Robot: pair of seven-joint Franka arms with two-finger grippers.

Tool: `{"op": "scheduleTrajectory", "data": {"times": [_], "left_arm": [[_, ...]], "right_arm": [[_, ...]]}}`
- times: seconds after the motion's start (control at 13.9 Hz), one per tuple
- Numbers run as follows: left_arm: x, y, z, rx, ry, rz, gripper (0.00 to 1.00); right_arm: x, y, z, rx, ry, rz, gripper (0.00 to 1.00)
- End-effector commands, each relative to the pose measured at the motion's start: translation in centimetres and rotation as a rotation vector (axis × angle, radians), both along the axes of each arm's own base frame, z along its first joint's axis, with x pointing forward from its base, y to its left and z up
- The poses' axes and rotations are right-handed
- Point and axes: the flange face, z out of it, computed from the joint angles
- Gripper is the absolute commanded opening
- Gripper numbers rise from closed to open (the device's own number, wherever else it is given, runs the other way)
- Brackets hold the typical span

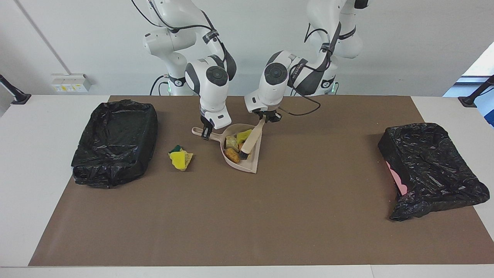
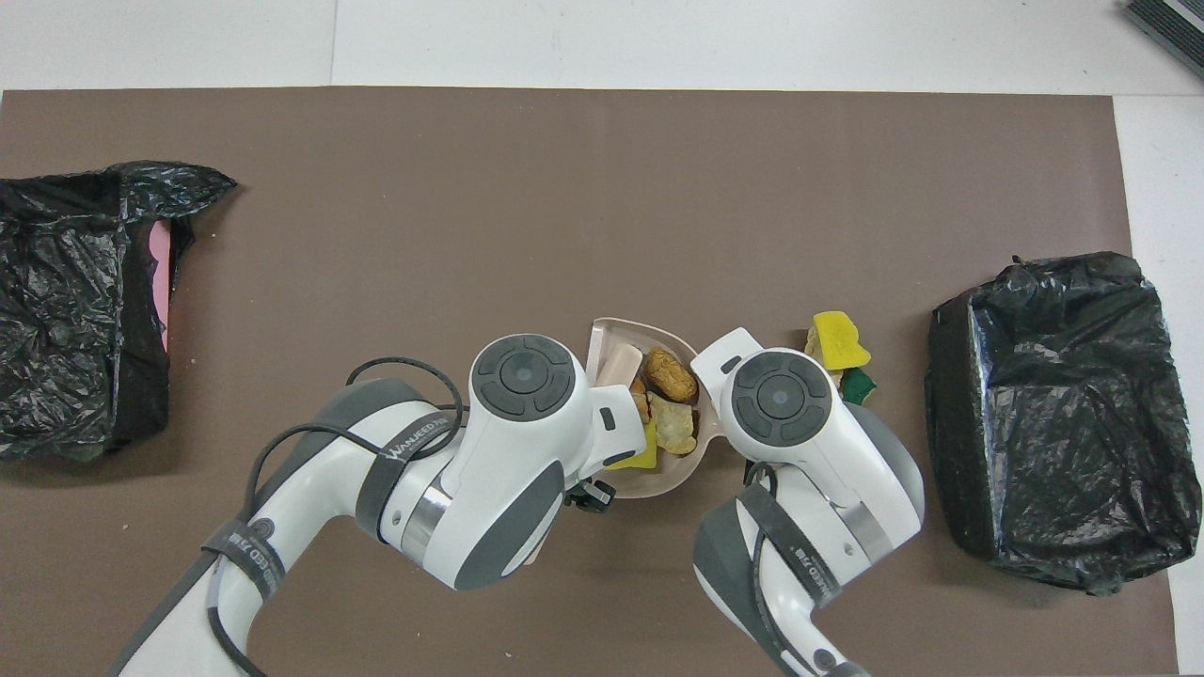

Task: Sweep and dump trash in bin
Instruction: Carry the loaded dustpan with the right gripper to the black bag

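The left gripper [image 1: 265,114] clamps the handle of a beige hand brush [image 1: 251,141], whose bristled head rests inside the beige dustpan [image 1: 250,164] on the brown mat [image 1: 247,216]. The right gripper [image 1: 207,131] is closed on the dustpan's handle, at the pan's end toward the right arm's end of the table. Inside the pan, pressed against the brush, lie an orange-brown bread roll [image 2: 671,374], a pale tan chunk [image 2: 674,429] and a bright yellow chunk [image 2: 636,457]. A yellow, green-backed sponge piece [image 1: 180,158] lies on the mat outside the pan, between it and the black-lined bin [image 1: 115,143] at the right arm's end. A second black-bagged bin [image 1: 430,166] sits at the left arm's end.
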Motion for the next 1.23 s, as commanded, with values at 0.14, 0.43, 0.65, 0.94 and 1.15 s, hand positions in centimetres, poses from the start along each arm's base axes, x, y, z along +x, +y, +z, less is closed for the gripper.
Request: {"op": "scheduleTrajectory", "data": {"times": [0.14, 0.43, 0.65, 0.94, 1.15], "left_arm": [[1.2, 1.3, 3.1, 0.024, -0.022, 0.283, 0.00], [0.5, 1.9, 2.9, 0.088, -0.003, 0.476, 0.00], [-1.7, 3.1, 1.9, 0.136, 0.013, 0.533, 0.00], [-7.7, 2.5, 0.7, 0.148, 0.050, 0.589, 0.00], [-16.0, 0.1, -0.5, 0.140, 0.001, 0.590, 0.00]], "right_arm": [[0.0, -0.4, -0.2, 0.020, -0.002, 0.010, 0.00], [0.8, -1.2, 0.1, 0.020, -0.003, -0.002, 0.00], [2.3, -4.3, 3.2, 0.029, -0.018, 0.009, 0.00], [3.7, -14.3, 10.0, 0.035, -0.009, 0.011, 0.00], [2.4, -22.2, 15.2, 0.051, -0.033, -0.025, 0.00]]}}
